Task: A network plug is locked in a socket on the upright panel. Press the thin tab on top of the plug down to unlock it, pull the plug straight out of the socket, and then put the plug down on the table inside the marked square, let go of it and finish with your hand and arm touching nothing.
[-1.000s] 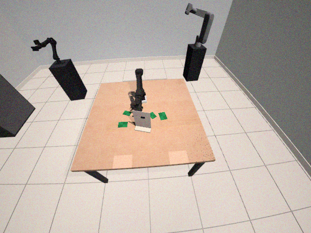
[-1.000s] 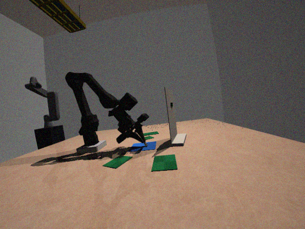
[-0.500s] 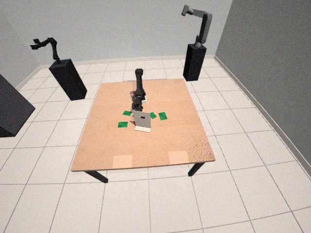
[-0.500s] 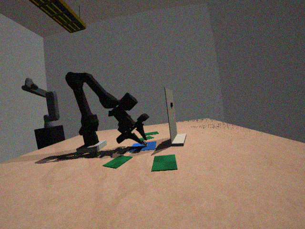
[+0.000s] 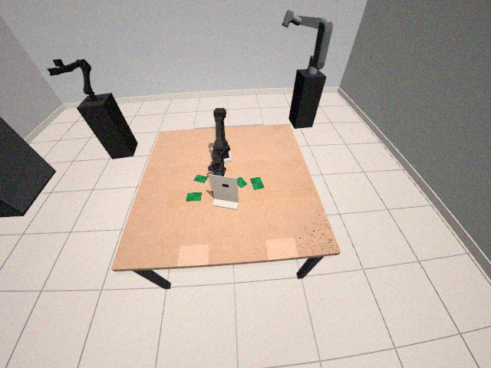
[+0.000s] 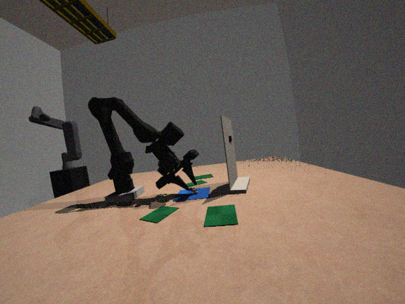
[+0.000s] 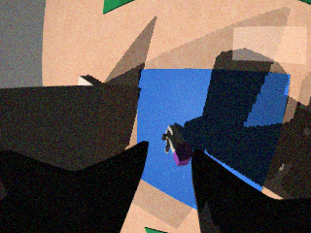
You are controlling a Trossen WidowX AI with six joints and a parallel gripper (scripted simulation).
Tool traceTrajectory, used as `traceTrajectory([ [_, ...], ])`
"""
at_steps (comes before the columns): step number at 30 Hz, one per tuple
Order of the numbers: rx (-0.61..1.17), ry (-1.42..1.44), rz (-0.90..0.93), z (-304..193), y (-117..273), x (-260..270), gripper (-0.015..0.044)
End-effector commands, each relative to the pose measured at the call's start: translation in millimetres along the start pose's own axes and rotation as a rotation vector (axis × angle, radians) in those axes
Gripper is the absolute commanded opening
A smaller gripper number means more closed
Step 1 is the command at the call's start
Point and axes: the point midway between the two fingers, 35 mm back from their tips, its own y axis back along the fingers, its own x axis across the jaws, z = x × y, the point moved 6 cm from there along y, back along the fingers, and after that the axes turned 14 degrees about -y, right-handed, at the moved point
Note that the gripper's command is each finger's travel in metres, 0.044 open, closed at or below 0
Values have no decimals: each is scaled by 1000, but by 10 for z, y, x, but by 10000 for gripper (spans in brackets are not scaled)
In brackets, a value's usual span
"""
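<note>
In the exterior view, your upright panel [image 5: 225,192] [image 6: 229,160] stands beside the blue square [image 6: 202,192] [image 7: 170,92]. Your plug [image 6: 193,190] [image 7: 178,146] looks dark with a purple end. Your gripper [image 6: 193,187] [image 7: 170,146] is partly open, holding nothing.
</note>
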Motion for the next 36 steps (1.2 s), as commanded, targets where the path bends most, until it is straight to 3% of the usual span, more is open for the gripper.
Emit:
traceTrajectory([
  [1, 2, -2, 8, -6, 52, 18, 156],
  [36, 4, 0, 4, -41, 356, 100, 156],
])
